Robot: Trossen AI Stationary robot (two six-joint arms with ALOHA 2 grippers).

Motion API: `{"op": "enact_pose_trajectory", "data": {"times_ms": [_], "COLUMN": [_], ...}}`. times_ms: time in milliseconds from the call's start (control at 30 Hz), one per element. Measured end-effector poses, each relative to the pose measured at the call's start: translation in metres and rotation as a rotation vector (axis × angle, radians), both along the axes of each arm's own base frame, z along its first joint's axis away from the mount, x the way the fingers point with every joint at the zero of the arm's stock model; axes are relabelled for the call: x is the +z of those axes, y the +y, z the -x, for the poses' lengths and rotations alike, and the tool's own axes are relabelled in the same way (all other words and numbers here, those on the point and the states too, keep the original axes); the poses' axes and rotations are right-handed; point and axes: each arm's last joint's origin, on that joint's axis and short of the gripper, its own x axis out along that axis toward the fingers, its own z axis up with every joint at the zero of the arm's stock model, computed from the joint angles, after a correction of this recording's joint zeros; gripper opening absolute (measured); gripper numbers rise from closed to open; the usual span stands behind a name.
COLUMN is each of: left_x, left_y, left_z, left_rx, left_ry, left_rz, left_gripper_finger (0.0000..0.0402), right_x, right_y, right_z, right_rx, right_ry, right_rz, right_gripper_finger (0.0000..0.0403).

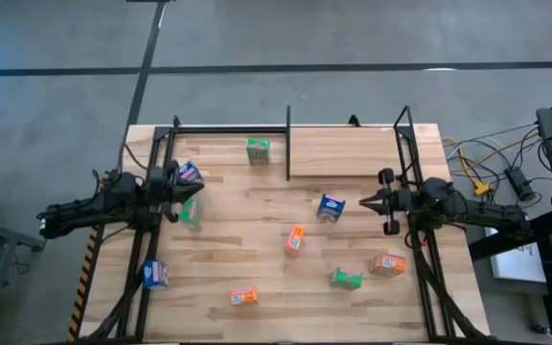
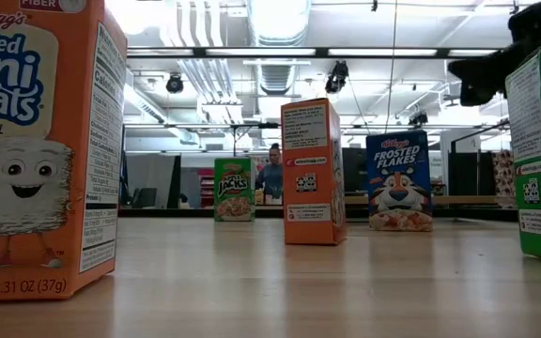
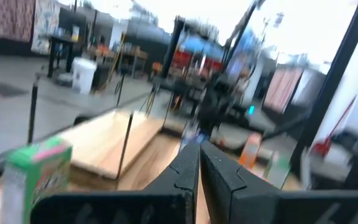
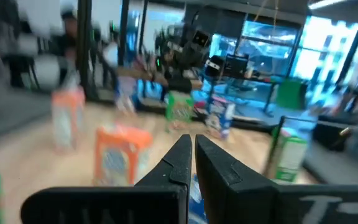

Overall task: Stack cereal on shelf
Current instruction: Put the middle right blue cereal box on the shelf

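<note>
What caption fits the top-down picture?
Both shut grippers, left and right, hover over scattered cereal boxes near the shelf.

Cereal boxes [image 1: 295,240] scattered on table; shelf [image 1: 343,153] bare.

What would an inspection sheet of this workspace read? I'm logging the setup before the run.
Surface: wooden table, bare between boxes.
Job's things: shelf along the far edge, holding no boxes; green box stands left of its divider; eight more boxes are scattered over the table, e.g. blue box, orange box.
Clutter: nothing seen.
Grippers: left gripper and right gripper shut, empty, above the table.
Cables: yellow and black leads on the floor, right.
Surroundings: a person far behind.
</note>
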Motion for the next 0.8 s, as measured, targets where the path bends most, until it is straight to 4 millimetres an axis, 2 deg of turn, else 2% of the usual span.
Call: {"op": "enact_pose_trajectory", "data": {"times_ms": [100, 233, 400, 633, 800], "left_x": [0.009, 0.017, 0.023, 0.039, 0.043], "left_y": [0.0, -0.001, 0.0, 0.0, 0.001], "left_z": [0.002, 0.003, 0.001, -0.003, -0.01], "left_rx": [-0.005, -0.023, -0.018, -0.004, 0.013], "left_ry": [-0.095, -0.191, -0.236, -0.382, -0.412], "left_rz": [-0.002, 0.052, 0.016, -0.061, -0.109], "left_gripper_finger": [0.0, 0.0, 0.0, 0.0, 0.0], "right_x": [0.007, 0.017, 0.019, 0.025, 0.034], "right_y": [0.0, 0.0, -0.007, -0.008, -0.01], "right_z": [0.001, 0.003, 0.004, 0.0, -0.006], "right_rx": [0.025, 0.02, -0.172, -0.197, -0.21], "right_ry": [-0.058, -0.163, -0.226, -0.255, -0.242], "right_rz": [-0.196, -0.268, -0.491, -0.439, -0.441], "right_gripper_finger": [0.0013, 0.0013, 0.0013, 0.0013, 0.0013]}}
